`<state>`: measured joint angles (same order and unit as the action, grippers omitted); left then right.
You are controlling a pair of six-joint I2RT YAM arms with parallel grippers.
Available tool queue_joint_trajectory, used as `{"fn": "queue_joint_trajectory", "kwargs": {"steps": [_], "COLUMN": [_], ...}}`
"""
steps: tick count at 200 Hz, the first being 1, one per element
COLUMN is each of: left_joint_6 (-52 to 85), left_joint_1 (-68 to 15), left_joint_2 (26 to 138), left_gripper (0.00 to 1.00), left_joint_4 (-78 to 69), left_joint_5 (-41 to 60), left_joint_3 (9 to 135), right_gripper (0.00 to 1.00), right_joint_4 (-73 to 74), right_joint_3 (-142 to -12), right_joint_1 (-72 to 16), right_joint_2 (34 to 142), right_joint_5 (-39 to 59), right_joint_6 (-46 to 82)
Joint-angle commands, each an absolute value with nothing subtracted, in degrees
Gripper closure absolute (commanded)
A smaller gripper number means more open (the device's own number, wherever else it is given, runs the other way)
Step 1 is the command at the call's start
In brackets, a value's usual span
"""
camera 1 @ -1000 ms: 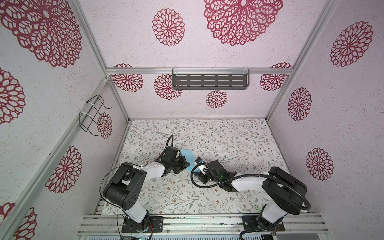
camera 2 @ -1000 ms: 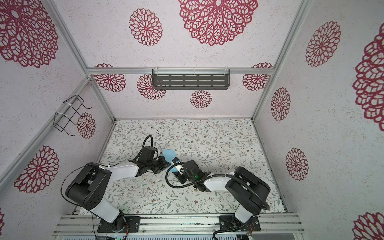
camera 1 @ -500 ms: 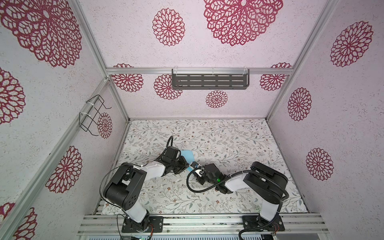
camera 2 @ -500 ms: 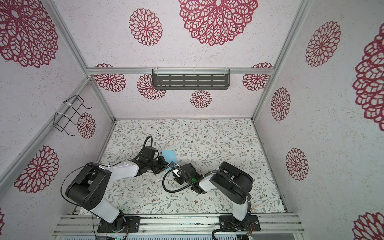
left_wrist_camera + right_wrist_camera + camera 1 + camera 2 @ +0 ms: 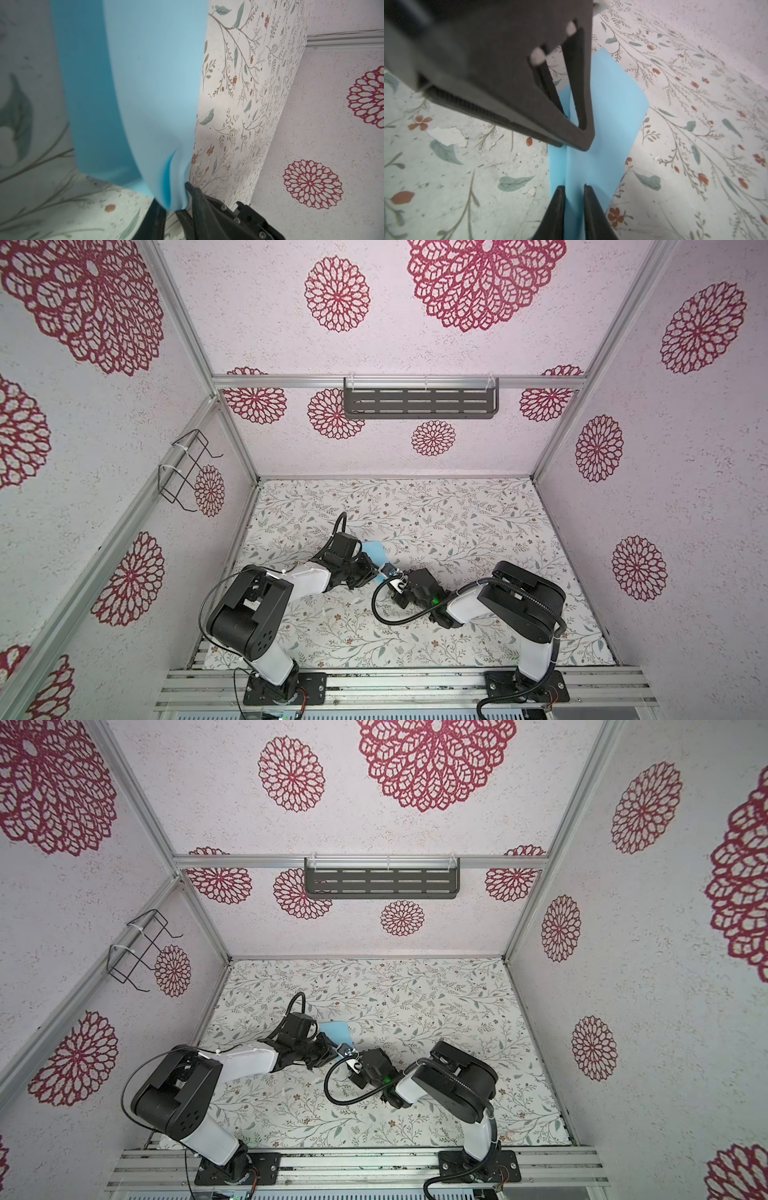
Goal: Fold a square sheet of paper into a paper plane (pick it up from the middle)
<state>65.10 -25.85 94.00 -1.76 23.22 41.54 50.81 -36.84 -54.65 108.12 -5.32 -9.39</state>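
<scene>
The square sheet of paper (image 5: pixel 374 551) (image 5: pixel 334 1031) is light blue and folded into a raised ridge, resting partly on the floral mat between the two arms. My left gripper (image 5: pixel 373 569) (image 5: pixel 173 195) has its jaws a little apart, and the paper's fold (image 5: pixel 145 83) bulges loosely between them. My right gripper (image 5: pixel 395 578) (image 5: pixel 573 187) faces it from the other side. Its jaws have closed in on the ridge (image 5: pixel 612 114), which fills the narrow gap. The left gripper (image 5: pixel 574 145) sits just beyond, over the same fold. A paper plane is not in view.
A grey slotted shelf (image 5: pixel 419 398) hangs on the back wall and a black wire basket (image 5: pixel 185 472) on the left wall. The floral mat (image 5: pixel 457 522) stretches behind and to the right of the arms. An aluminium rail (image 5: pixel 395 684) runs along the front edge.
The right arm's elbow has swung left while its gripper stayed at the paper, and its jaws have narrowed onto the fold. The left gripper's jaws have parted slightly.
</scene>
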Motion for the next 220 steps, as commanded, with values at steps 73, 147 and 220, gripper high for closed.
{"fn": "queue_joint_trajectory", "kwargs": {"steps": [73,147,220], "left_joint_6": [64.68,66.06,67.26], "left_joint_1": [-22.92,-22.94,-22.98], "left_joint_2": [92.40,94.65,94.57], "left_gripper": [0.59,0.75,0.89], "left_joint_4": [0.97,0.55,0.88], "left_joint_5": [23.59,26.72,26.81], "left_joint_3": [43.06,43.44,43.15], "right_gripper": [0.88,0.86,0.80], "right_joint_4": [56.60,56.54,55.99], "right_joint_3": [-34.46,-35.37,-37.36], "right_joint_1": [-54.81,-54.82,-54.65], "right_joint_2": [107.20,108.01,109.28], "right_joint_5": [-1.17,-0.57,-0.28], "right_joint_6": [-9.73,-9.93,-8.78]}}
